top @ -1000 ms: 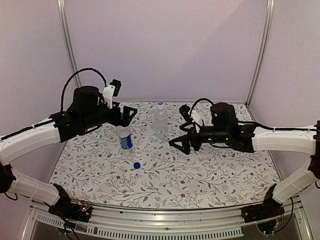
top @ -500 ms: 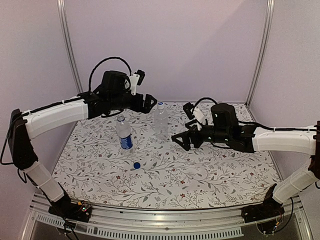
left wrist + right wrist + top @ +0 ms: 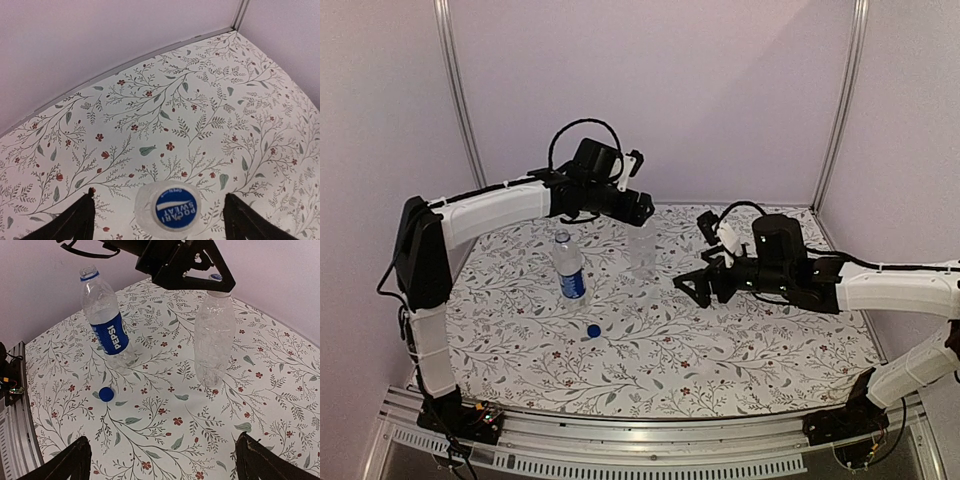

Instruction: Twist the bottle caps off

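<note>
Bottle observations: the plain bottle is seen upright on the flowered tabletop, and its whitish cap with the blue top is seated on the neck. The left gripper is held directly above the plain bottle, pointing right and partly down, with its jaws spread to either side of the whitish cap. A gap is seen on both sides in the left wrist view, so nothing is pinched or touched. The right gripper is held to the right of the plain bottle, apart from it and well above the tabletop. It is aimed toward the plain bottle, jaws spread wide and nothing between them. The labelled bottle, with a dark blue band, is set upright to the left of the plain bottle, apart from it. Its neck is uncapped, and only a blue ring is left round it. The blue cap is found lying loose on the tabletop, left of the plain bottle and nearer the arm bases, just in front of the labelled bottle and touching neither bottle.
</note>
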Available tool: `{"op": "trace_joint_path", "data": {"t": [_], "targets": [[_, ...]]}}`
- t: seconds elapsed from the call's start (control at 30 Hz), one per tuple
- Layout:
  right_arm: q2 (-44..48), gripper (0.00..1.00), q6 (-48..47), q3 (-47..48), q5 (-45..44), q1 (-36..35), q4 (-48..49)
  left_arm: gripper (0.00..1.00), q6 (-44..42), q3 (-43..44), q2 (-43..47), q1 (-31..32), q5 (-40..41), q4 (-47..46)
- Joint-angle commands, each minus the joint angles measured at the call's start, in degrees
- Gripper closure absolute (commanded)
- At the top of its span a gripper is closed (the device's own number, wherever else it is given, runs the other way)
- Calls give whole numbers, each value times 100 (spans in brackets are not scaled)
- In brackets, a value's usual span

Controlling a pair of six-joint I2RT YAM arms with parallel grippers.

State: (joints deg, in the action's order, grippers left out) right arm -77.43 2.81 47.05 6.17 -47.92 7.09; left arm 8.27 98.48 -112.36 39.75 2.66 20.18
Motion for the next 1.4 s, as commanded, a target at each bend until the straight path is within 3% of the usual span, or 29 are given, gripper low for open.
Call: {"op": "trace_joint_path", "data": {"t": [0.0, 0.4, 0.73, 0.93, 1.13, 1.27, 1.37], "targets": [[183, 1, 48, -154, -129, 42, -6, 15, -152, 321, -285, 54, 28, 375], [97, 1, 130, -248, -38, 46, -10, 41, -318, 412, -544, 60, -45, 96], [33, 1, 132, -217, -239, 42, -48, 73, -380, 407, -418, 60, -169, 92], [159, 1, 135, -95, -917, 45, -192, 90, -519, -336, 498, 186, -221, -421], [244, 1, 126, 130, -1356, 46, -336, 96, -553, -1224, 1696, 323, -916, -1004], [451, 1, -135, 278, -1034, 46, -469, 98, -605, -1483, 2248, 454, -1260, -977], [688, 1, -459, 366, -211, 46, -564, 100, -588, -1597, 2580, 531, -1479, -863]]}}
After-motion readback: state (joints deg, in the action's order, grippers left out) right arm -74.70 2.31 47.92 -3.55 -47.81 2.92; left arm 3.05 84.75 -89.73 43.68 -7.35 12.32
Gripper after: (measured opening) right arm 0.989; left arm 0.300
